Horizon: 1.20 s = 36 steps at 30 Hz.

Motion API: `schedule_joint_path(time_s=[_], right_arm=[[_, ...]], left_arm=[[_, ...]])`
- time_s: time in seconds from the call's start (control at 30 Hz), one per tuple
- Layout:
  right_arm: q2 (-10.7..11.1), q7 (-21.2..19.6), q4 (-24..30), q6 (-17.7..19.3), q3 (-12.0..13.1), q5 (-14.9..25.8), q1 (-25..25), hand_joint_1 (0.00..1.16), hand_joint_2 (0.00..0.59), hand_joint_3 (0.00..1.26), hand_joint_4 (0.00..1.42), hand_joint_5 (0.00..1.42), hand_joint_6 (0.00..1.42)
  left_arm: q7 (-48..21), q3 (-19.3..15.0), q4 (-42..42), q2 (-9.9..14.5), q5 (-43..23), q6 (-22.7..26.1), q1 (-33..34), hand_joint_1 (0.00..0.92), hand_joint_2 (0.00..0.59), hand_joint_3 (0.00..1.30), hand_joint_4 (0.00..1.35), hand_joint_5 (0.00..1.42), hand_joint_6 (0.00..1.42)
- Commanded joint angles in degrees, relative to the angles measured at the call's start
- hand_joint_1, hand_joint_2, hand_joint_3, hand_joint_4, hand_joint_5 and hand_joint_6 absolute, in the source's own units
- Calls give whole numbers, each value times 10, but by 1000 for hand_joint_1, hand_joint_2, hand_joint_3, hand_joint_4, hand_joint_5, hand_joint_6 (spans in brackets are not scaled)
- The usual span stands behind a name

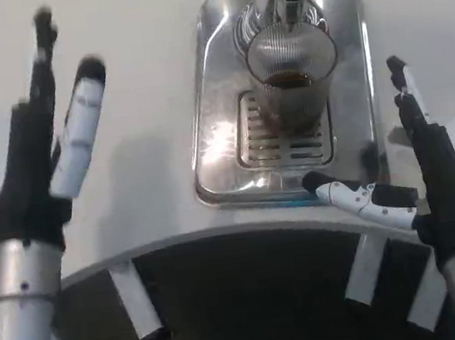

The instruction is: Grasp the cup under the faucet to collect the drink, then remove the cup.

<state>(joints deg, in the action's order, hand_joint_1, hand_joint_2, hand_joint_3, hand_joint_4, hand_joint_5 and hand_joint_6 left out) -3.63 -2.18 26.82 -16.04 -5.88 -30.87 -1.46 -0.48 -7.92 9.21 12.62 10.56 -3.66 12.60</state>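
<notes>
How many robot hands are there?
2. The left hand is raised open at the left, away from the tray. The right hand is at the right, beside the drip tray, not touching the ribbed glass cup.

White surface (139, 72) spans the frame, near edge curved. Polished metal drip tray (217, 150) rests on it, centre-right, with a slotted grate (262, 144) set into its middle. Dark area below the surface's near edge, crossed by pale upright struts (136, 303).
</notes>
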Motion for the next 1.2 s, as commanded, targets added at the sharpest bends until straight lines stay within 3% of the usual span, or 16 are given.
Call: schedule_joint_path(time_s=[0.03, 0.43, 0.8, 1.2], right_arm=[[-24, -30, -18, 16, 1, 44, -27, 963, 190, 0, 0, 14, 170], [-9, -71, -90, 38, 4, 107, -100, 966, 197, 0, 0, 25, 191], [-2, -92, -139, 68, 8, 116, -118, 954, 201, 0, 0, 25, 195], [-4, -117, -221, 112, 3, 116, -161, 932, 199, 0, 0, 37, 197]], left_arm=[[12, 1, -33, 3, 3, -32, -30, 0, 282, 0, 0, 0, 0], [24, -2, -71, -17, -19, -48, -62, 0, 284, 0, 0, 0, 0], [17, 14, -56, -8, -3, -41, -70, 0, 290, 0, 0, 0, 0], [22, 4, -41, -4, -8, -32, -81, 0, 292, 0, 0, 0, 0]])
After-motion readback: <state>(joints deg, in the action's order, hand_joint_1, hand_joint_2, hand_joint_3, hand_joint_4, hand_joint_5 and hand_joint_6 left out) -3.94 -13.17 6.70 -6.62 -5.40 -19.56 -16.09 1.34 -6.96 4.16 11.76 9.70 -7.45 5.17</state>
